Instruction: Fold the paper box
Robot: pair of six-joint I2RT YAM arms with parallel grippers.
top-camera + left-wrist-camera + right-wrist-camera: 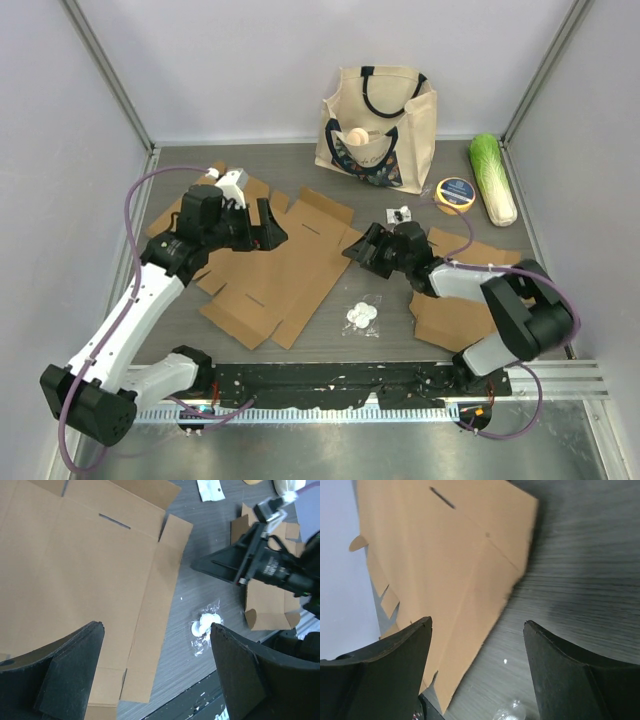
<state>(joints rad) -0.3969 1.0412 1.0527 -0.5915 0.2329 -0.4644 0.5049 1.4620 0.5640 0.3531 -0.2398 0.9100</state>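
Two flat cardboard blanks lie on the bench: the left blank and the right blank. There is one each of tote bag, cabbage, tape roll, clear packet and small white tag. Two hands: the left hand and the right hand.

We see a cream tote bag standing at the far edge of the surface. A napa cabbage lies in the far right corner with a tape roll just beside it. A clear packet of white discs sits toward the near edge.
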